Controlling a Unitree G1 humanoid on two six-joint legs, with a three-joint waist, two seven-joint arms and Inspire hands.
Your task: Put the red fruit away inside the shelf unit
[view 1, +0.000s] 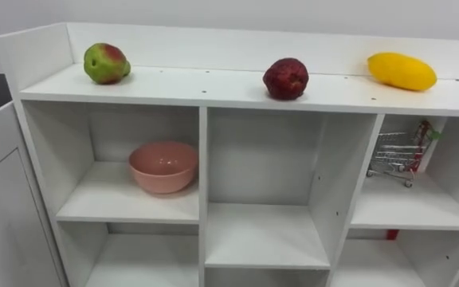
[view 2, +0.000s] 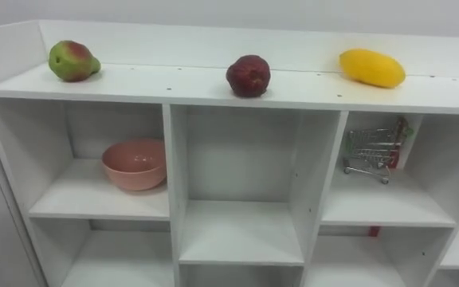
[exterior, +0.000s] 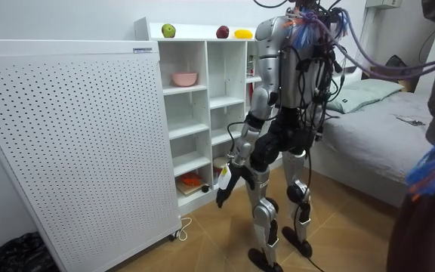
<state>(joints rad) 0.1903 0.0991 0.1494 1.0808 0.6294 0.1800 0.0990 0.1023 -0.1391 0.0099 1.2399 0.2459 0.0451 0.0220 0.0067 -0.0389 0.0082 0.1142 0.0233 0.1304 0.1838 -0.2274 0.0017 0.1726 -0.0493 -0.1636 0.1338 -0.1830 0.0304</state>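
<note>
**getting the first fruit off the closet top**

standing close before the closet, looking down on its top and upper compartments. three fruits spaced well apart along the top: green fruit near the left end, red fruit at the middle and close to the front edge, yellow fruit toward the right end, nearer the back wall. below them, a pink bowl in the upper left compartment and a toy cart in the upper right one.

left hand hanging low beside the thigh, level with the closet's lower shelves; it is fully open.

probably not yet reaching. likely best to begin with the red fruit, nearest the front edge and so easiest to knock off. come down from above, never nudging it toward that edge. wrap round its widest part before lifting. raise it clear, draw back past the front edge, then lower into the compartment under it, keeping off the upright walls. set down well behind the shelf's front edge; release only once settled.
</note>
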